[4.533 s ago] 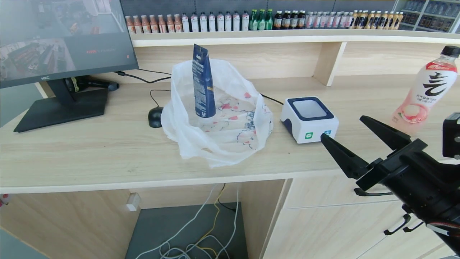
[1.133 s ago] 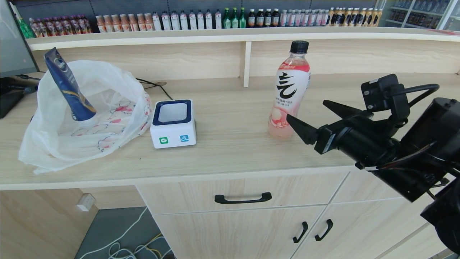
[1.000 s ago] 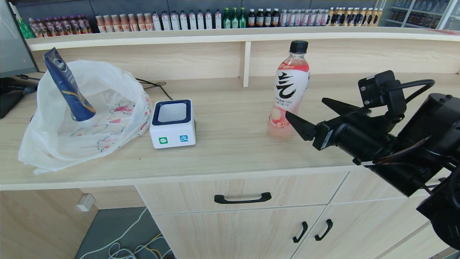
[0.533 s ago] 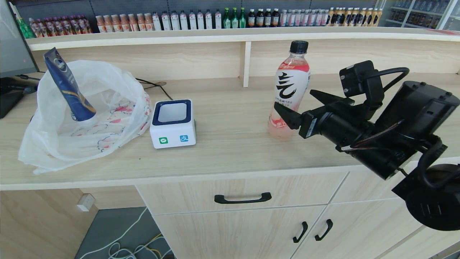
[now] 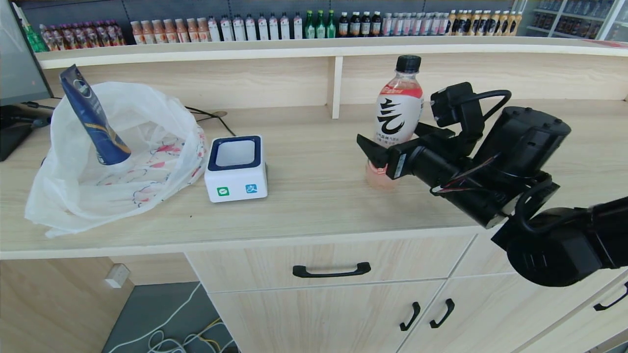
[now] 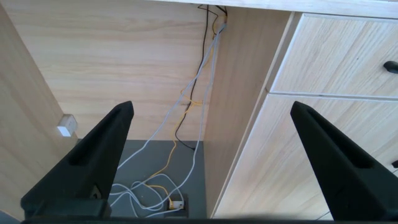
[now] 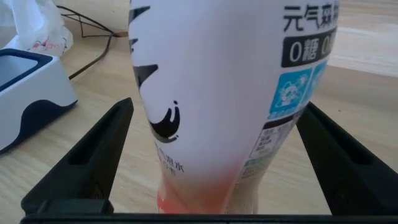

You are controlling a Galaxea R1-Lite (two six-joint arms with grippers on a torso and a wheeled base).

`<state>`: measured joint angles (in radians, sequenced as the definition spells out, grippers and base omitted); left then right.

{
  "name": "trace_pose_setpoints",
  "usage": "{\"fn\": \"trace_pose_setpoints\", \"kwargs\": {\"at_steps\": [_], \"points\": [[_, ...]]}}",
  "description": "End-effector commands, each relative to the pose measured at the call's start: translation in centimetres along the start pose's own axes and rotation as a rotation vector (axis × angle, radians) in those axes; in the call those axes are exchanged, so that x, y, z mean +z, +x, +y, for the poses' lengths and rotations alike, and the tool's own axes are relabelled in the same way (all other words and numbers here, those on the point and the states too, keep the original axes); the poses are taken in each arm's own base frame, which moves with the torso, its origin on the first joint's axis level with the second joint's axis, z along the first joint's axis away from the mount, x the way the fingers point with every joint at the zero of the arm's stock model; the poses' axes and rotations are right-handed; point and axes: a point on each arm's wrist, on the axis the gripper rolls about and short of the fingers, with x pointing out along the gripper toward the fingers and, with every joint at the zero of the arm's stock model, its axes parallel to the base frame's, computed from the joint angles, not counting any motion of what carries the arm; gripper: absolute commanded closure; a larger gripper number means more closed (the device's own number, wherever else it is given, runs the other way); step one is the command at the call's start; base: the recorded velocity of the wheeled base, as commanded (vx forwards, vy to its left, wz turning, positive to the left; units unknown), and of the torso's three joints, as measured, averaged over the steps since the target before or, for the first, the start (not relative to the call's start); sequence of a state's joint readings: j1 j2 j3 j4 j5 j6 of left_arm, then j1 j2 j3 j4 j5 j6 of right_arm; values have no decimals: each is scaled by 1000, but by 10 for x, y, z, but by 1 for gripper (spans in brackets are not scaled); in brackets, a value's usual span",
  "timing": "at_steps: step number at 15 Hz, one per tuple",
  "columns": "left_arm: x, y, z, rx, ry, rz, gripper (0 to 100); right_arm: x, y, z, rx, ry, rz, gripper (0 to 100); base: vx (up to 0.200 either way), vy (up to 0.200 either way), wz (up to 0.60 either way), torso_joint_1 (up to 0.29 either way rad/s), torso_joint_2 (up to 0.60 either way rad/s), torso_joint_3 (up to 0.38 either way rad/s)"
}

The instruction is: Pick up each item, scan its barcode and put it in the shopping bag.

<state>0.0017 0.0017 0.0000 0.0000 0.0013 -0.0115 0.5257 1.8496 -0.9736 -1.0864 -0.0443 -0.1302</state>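
A pink drink bottle [image 5: 397,113] with a black cap stands upright on the wooden counter [image 5: 314,196]. My right gripper [image 5: 392,147] is open around its lower half, one finger on each side. In the right wrist view the bottle [image 7: 224,106] sits between the fingers [image 7: 87,168]. The white scanner [image 5: 236,168] with a dark-rimmed window stands left of the bottle. Further left the white plastic shopping bag [image 5: 117,157] lies open, with a dark blue tube [image 5: 93,117] standing in it. My left gripper [image 6: 211,162] hangs open below the counter, facing cabinet fronts and cables.
A raised shelf [image 5: 314,49] runs along the back of the counter, with rows of bottles [image 5: 314,24] behind it. A monitor's edge [image 5: 19,59] is at the far left. Drawers with black handles [image 5: 331,269] are below the counter. Cables [image 6: 186,124] hang under it.
The head view swung right since the oldest frame. Over the last second my right gripper moved forward and left until its open fingers came around the bottle's lower half.
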Motion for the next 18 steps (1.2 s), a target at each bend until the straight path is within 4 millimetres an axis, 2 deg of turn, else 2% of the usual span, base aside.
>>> {"fn": "trace_pose_setpoints", "kwargs": {"at_steps": [1, 5, 12, 13, 18], "points": [[0, 0, 0, 0, -1, 0, 0, -8, 13, 2, 1, 0, 6, 0, 0, 0, 0, 0, 0, 0], [0, 0, 0, 0, -1, 1, 0, -1, 23, 2, 22, -1, -10, 0, 0, 0, 0, 0, 0, 0], [0, 0, 0, 0, -1, 0, 0, -1, 24, 1, 19, -2, -10, 0, 0, 0, 0, 0, 0, 0], [0, 0, 0, 0, -1, 0, 0, -1, 24, 1, 19, -2, -10, 100, 0, 0, 0, 0, 0, 0], [0, 0, 0, 0, -1, 0, 0, 2, 25, 1, 20, -1, -24, 100, 0, 0, 0, 0, 0, 0]]}}
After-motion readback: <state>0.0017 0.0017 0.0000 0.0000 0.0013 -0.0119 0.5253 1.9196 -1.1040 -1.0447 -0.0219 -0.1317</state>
